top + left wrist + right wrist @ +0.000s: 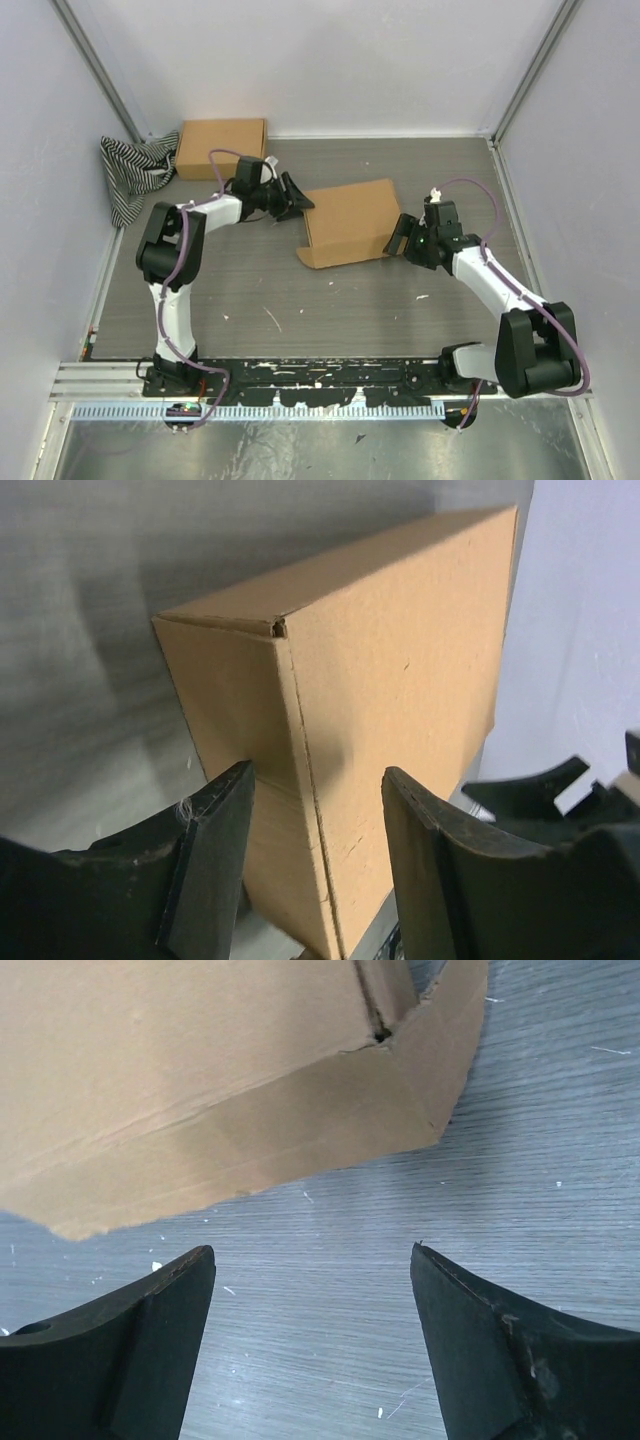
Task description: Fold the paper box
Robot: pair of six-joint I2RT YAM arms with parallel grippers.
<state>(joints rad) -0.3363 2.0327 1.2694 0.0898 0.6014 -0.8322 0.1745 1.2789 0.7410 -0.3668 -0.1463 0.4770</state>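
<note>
The paper box (348, 220) lies in the middle of the table as a shallow brown box with its lid down. My left gripper (296, 198) is at the box's far left corner, open. In the left wrist view the corner edge of the box (300, 740) stands just past the gap between the spread fingers of that gripper (318, 770), and nothing is pinched. My right gripper (399, 238) is at the box's right side, open. In the right wrist view that gripper (311, 1249) hovers over bare table, with the box (200, 1080) a little beyond the fingertips.
A second, fully formed brown cardboard box (221, 147) sits at the back left against the wall. A black-and-white striped cloth (135, 172) is bunched beside it in the corner. White walls close off the table on three sides.
</note>
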